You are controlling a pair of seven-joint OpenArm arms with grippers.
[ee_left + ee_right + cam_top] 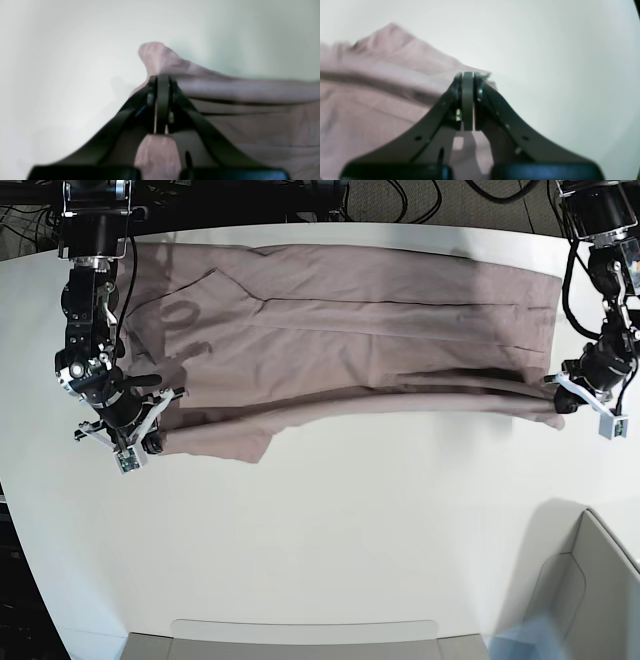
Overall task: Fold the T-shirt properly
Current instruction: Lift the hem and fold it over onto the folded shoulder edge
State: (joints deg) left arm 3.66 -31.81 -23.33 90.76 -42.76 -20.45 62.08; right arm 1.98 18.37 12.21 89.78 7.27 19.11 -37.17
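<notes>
Base view: one T-shirt (340, 330) (pink), two grippers (150, 430) (557, 395), jaws clamped on its cloth.

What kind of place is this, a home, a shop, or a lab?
Most likely a robotics lab or test bench. A bare white table holds only a pink T-shirt, gripped at each end by the left gripper and right gripper, with loose black cables behind.
</notes>
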